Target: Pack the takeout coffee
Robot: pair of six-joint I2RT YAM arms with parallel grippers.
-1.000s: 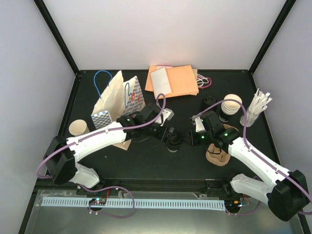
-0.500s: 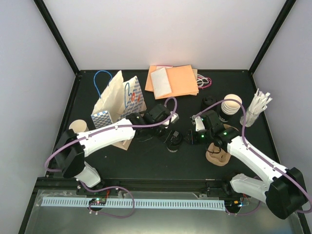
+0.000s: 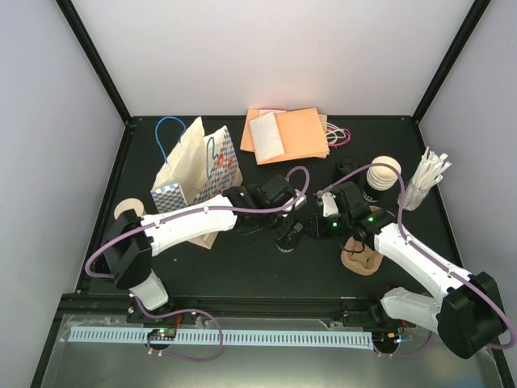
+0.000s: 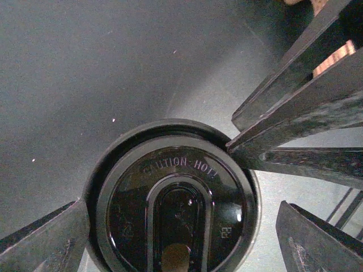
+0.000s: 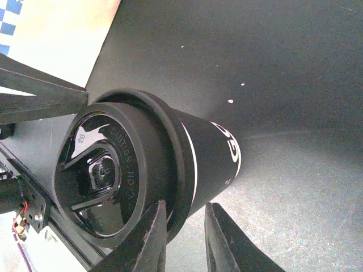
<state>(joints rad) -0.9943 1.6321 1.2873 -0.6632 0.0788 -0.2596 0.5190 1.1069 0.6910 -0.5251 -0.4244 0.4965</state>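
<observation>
Black-lidded paper coffee cup (image 3: 287, 236) sits mid-way across the black table (image 3: 242, 271), left tool (image 3: 294, 223) astride its lid, right tool (image 5: 184, 243) at its rim. Patterned paper gift bag (image 3: 194, 166) is behind-left, flat orange envelopes (image 3: 291, 133) at the back. Brown moulded-pulp carrier (image 3: 362, 259) is near-right, with the tall stack of cream cups (image 3: 381, 176) behind it.

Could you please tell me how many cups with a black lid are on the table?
1: the small dark cup with a round black plastic lid stands mid-table; others could be hidden behind the patterned paper bags.

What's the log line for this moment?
left gripper: open, straddling takeout coffee | right gripper: part open at its lid rim | takeout coffee: not yet in bag
</observation>
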